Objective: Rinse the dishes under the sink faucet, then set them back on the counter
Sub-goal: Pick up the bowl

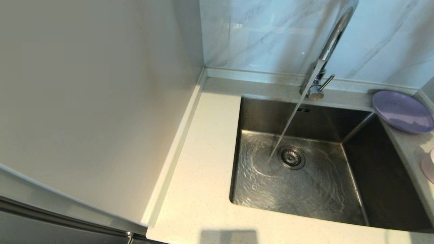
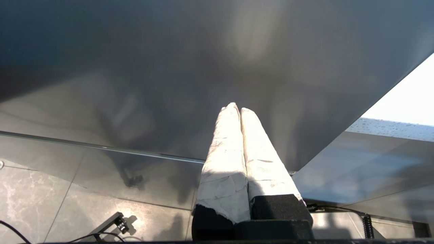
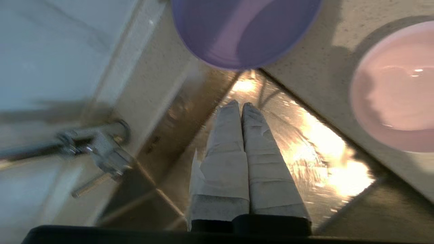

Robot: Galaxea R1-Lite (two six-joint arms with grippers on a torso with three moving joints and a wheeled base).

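Water runs from the chrome faucet [image 1: 330, 40] into the steel sink [image 1: 257, 115] and swirls round the drain [image 1: 291, 157]. The lavender plate [image 1: 402, 111] rests on the counter [image 1: 200, 169] at the sink's far right corner, its rim overhanging the basin. The pink dish [image 1: 428, 165] sits on the counter at the right edge. Neither arm shows in the head view. My right gripper [image 3: 240, 103] is shut and empty above the wet sink, short of the plate [image 3: 244, 30], with the pink dish [image 3: 396, 88] and the faucet's base [image 3: 101, 149] off to opposite sides. My left gripper [image 2: 236, 107] is shut and empty, facing a dark grey panel [image 2: 169, 67].
A plain white wall panel [image 1: 91, 95] rises along the counter's left side, and the grey-veined marble wall [image 1: 264, 34] stands behind the sink. Tiled floor with cables [image 2: 67, 217] lies below the left gripper.
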